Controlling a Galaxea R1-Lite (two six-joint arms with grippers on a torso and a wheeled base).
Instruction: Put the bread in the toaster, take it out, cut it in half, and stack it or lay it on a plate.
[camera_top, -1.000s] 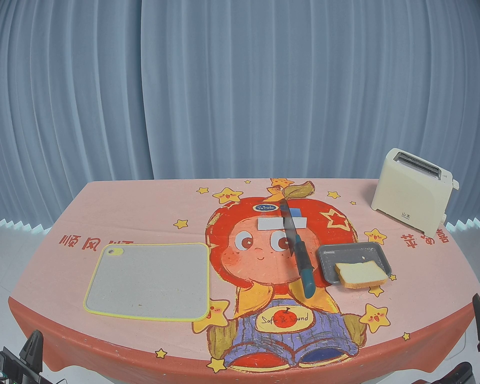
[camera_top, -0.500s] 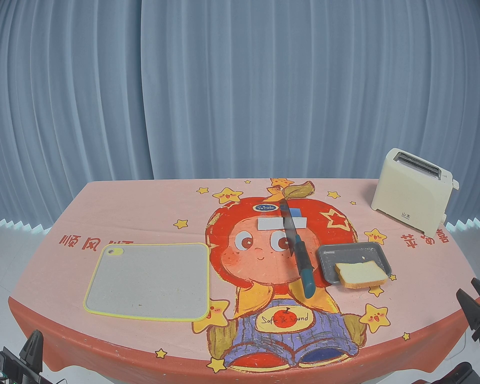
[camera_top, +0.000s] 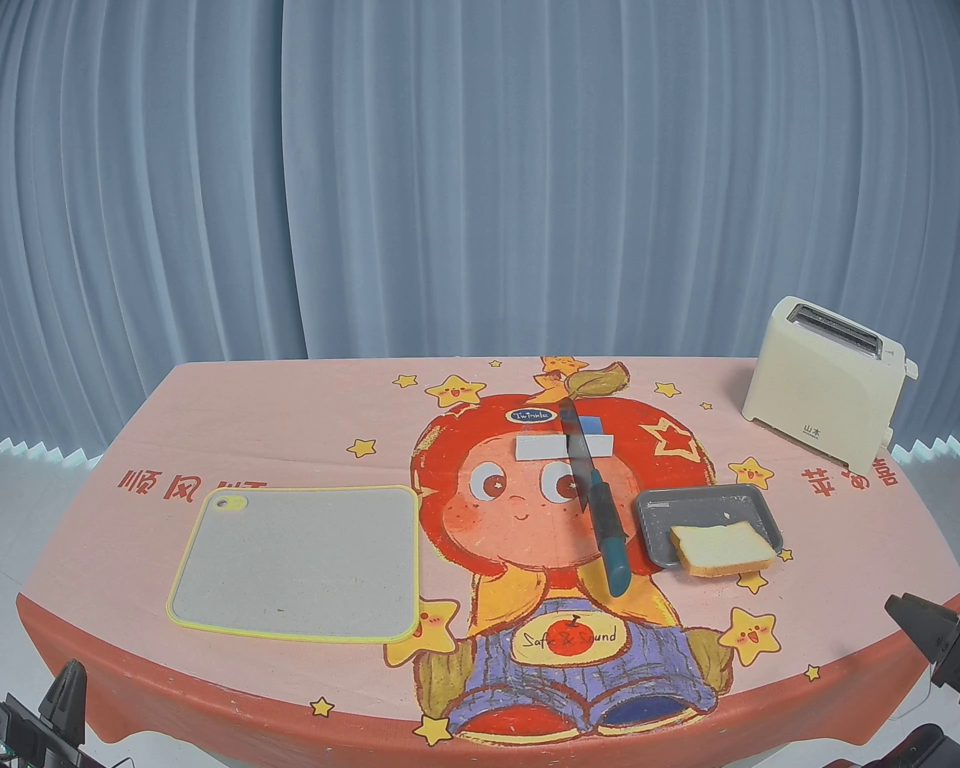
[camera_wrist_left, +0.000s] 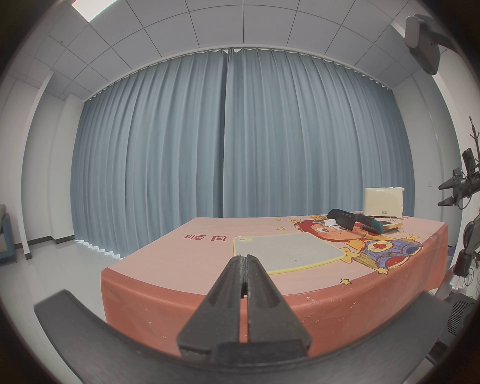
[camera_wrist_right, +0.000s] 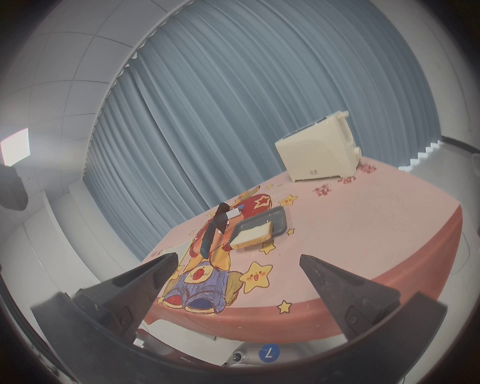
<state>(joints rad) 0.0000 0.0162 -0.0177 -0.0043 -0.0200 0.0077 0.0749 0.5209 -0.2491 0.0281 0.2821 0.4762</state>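
Observation:
A slice of white bread (camera_top: 722, 548) lies on the near right corner of a small grey tray (camera_top: 690, 506), overhanging its edge. The cream toaster (camera_top: 825, 380) stands at the table's far right, slot up. A teal-handled knife (camera_top: 600, 505) lies left of the tray, its blade resting on a small white block. My right gripper (camera_wrist_right: 239, 260) is open and hangs off the table's near right edge, facing the bread (camera_wrist_right: 252, 234) and toaster (camera_wrist_right: 317, 147); one of its fingers (camera_top: 922, 622) pokes in at the side. My left gripper (camera_wrist_left: 243, 285) is shut, low off the table's near left corner.
A grey cutting board (camera_top: 295, 563) with a yellow rim lies on the left half of the table. The pink printed cloth (camera_top: 300, 440) hangs over the table's edges. Blue curtains close off the back.
My right gripper has come further into the head view at the right edge, moving left toward the table. The left gripper and everything on the table stayed put.

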